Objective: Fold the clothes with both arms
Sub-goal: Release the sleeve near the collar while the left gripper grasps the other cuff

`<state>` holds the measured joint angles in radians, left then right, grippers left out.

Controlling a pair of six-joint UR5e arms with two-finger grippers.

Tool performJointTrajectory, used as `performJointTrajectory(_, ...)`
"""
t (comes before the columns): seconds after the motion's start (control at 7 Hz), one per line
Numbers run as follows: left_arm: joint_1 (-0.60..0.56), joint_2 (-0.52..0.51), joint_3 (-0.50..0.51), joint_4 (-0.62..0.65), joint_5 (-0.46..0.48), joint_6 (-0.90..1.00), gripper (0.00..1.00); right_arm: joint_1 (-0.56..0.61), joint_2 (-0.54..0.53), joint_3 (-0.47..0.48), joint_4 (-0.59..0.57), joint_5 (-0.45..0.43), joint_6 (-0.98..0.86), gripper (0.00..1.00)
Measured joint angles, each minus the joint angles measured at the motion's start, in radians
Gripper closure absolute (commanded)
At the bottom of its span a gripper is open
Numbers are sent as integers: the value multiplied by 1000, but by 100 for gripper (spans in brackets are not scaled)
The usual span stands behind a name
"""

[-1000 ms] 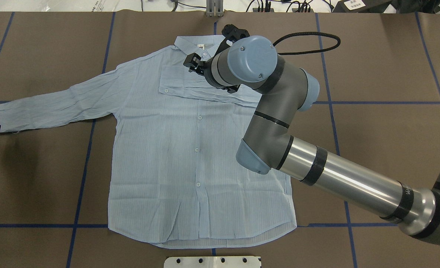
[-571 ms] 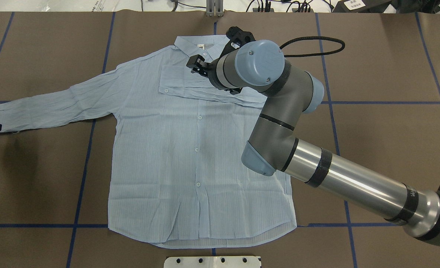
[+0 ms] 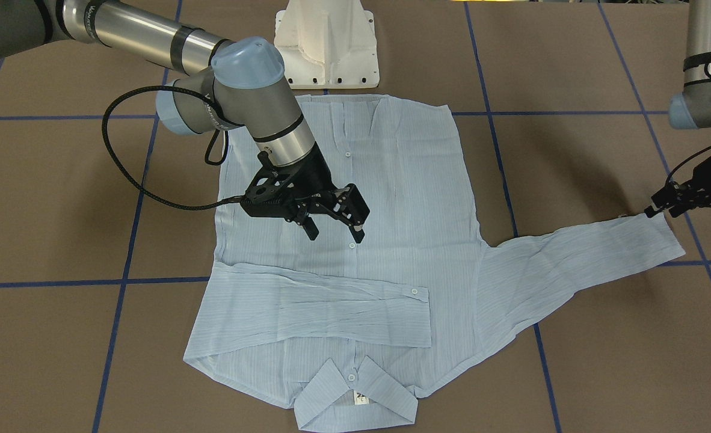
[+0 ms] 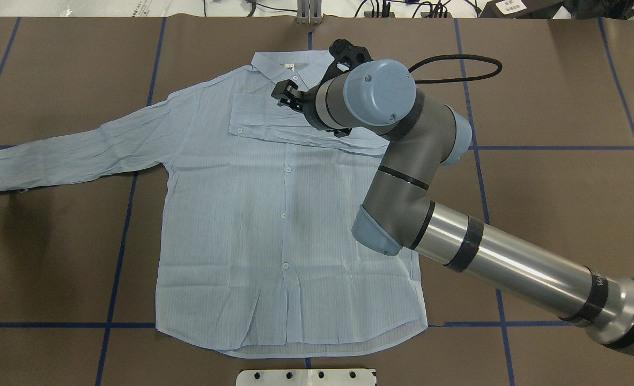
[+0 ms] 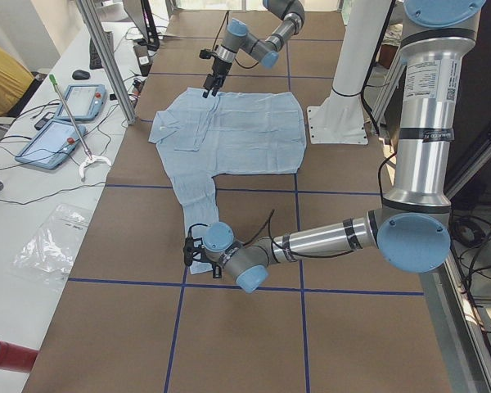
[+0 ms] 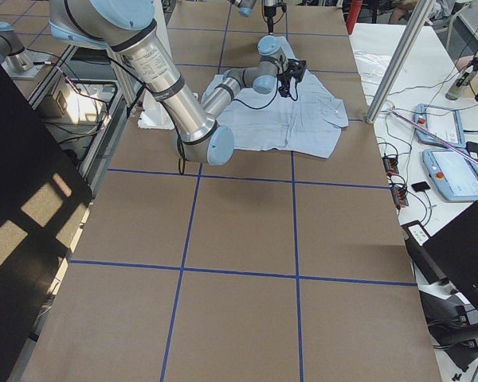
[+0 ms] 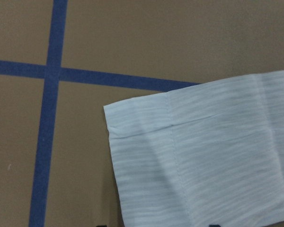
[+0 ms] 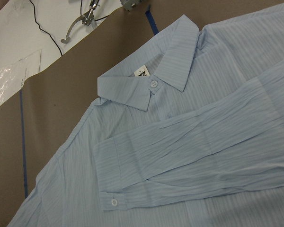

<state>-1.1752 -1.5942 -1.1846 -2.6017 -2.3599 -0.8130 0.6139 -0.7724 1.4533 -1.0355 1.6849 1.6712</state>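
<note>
The pale-blue striped shirt [image 4: 274, 225] lies flat, buttons up, collar [image 3: 355, 400] at the table's far side. One sleeve [image 3: 319, 307] is folded across the chest. The other sleeve [image 4: 81, 150] stretches out flat to the overhead view's left. My right gripper [image 3: 336, 234] hangs open and empty just above the shirt's chest, near the folded sleeve's cuff; it also shows in the overhead view [image 4: 287, 95]. My left gripper [image 3: 656, 210] sits low at the end of the outstretched sleeve. In the left wrist view its cuff [image 7: 203, 165] lies flat, with the fingertips spread wide apart at the bottom edge.
The white pedestal base [image 3: 325, 48] stands behind the shirt's hem. A black cable [image 3: 127, 162] loops off the right wrist over the table. Blue tape lines [image 4: 118, 257] grid the brown tabletop. A side bench with tablets [image 5: 61, 123] runs along the far edge.
My right arm has drawn its open gripper a little to the right and away from the folded sleeve's cuff. The left gripper has edged slightly left at the other cuff.
</note>
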Motion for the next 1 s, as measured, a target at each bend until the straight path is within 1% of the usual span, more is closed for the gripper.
performJointTrajectory(0.14, 0, 1, 0, 0, 0, -1, 100, -1, 0, 0, 0, 0, 1, 2)
performJointTrajectory(0.57, -5, 8, -17, 0, 0, -1, 100, -2, 0, 1, -1, -2, 21, 2)
performJointTrajectory(0.71, -9, 13, -54, 5, -2, -1, 100, -2, 0, 1, -1, -2, 30, 2)
performJointTrajectory(0.86, -10, 10, -105, 37, -2, -10, 100, -3, -2, 0, -1, -2, 32, 3)
performJointTrajectory(1.0, -9, -27, -148, 101, -1, -40, 100, -1, -9, 1, 0, -1, 30, 4)
